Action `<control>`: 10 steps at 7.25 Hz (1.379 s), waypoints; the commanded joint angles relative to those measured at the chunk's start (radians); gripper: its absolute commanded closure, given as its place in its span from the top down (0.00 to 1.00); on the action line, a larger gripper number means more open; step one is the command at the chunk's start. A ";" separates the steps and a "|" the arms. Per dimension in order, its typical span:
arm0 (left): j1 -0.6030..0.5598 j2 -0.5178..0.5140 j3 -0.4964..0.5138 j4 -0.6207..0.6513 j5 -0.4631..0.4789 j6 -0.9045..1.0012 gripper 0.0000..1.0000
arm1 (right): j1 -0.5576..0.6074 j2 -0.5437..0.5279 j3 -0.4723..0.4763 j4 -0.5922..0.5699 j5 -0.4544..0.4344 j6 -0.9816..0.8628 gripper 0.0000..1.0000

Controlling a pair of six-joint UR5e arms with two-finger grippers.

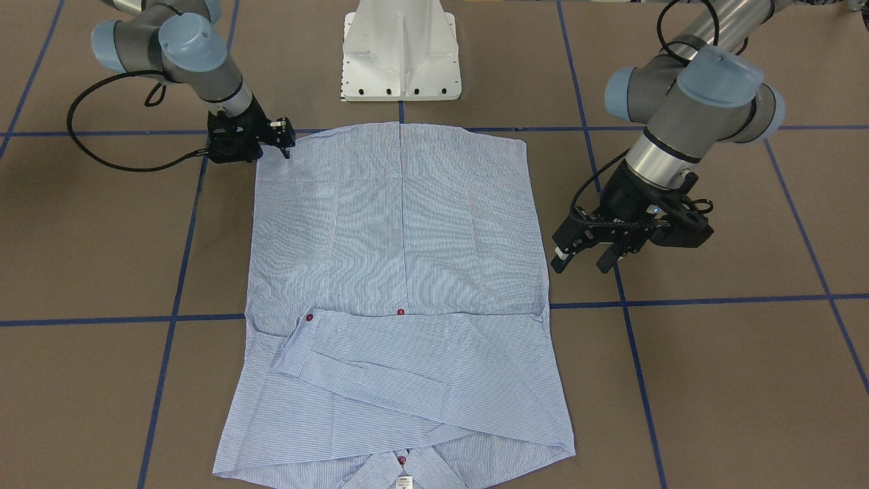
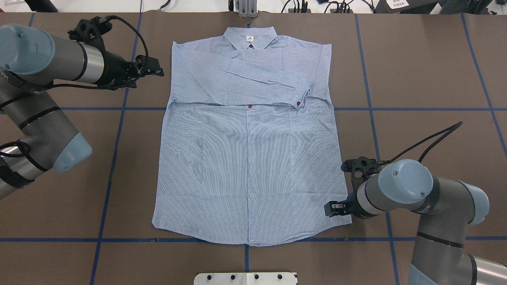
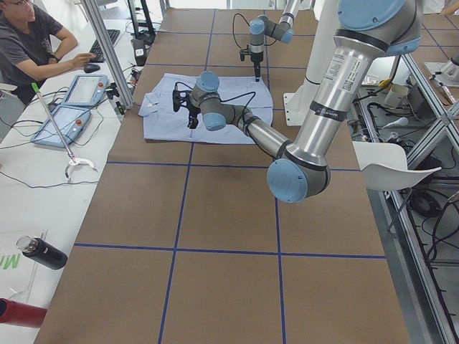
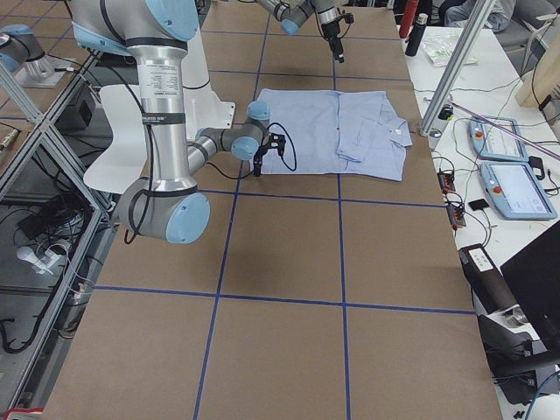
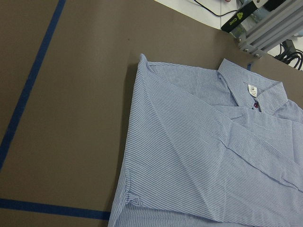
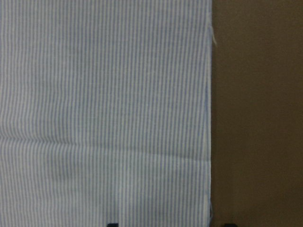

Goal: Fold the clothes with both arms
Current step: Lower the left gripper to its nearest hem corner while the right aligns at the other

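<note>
Lying buttoned side up in the middle of the brown surface (image 2: 416,79), the light blue striped shirt (image 2: 245,166) has its collar (image 2: 249,37) toward the far edge. Its hem (image 2: 249,239) sits nearest the white pedestal (image 1: 400,54). Both sleeves (image 2: 261,75) are crossed over the chest, so from where I stand the sleeve step looks done and a fold of the body seems to be what is left.

The right gripper (image 2: 332,208) is down at the hem corner on the robot's right. In its wrist view the fingers are spread, one tip over the cloth and one over bare surface, straddling the side edge as if lined up to pinch it. I cannot tell whether they touch the fabric yet.

The left gripper (image 1: 582,261) hangs just beside the shirt's other side edge, up near the shoulder, with its fingers (image 1: 560,258) apart and nothing between them. It is well away from the hem corner it would probably need, so I'd guess the two arms are not yet matched for a lift.
</note>
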 commanded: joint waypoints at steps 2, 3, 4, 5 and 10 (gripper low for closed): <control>0.000 -0.001 0.003 0.000 0.000 0.000 0.96 | -0.001 0.002 0.000 -0.003 0.023 0.001 0.46; -0.002 -0.004 0.006 0.000 0.000 0.000 0.95 | -0.001 0.002 0.000 -0.003 0.023 0.001 0.39; 0.000 -0.004 0.006 0.000 0.000 0.000 0.94 | -0.001 0.002 0.000 -0.003 0.023 0.001 0.26; 0.000 -0.006 0.006 0.002 0.000 0.000 0.93 | -0.001 0.003 0.003 -0.003 0.023 0.001 0.11; -0.002 0.005 -0.007 0.003 -0.008 -0.005 0.89 | 0.005 0.027 0.020 0.003 0.028 0.001 0.00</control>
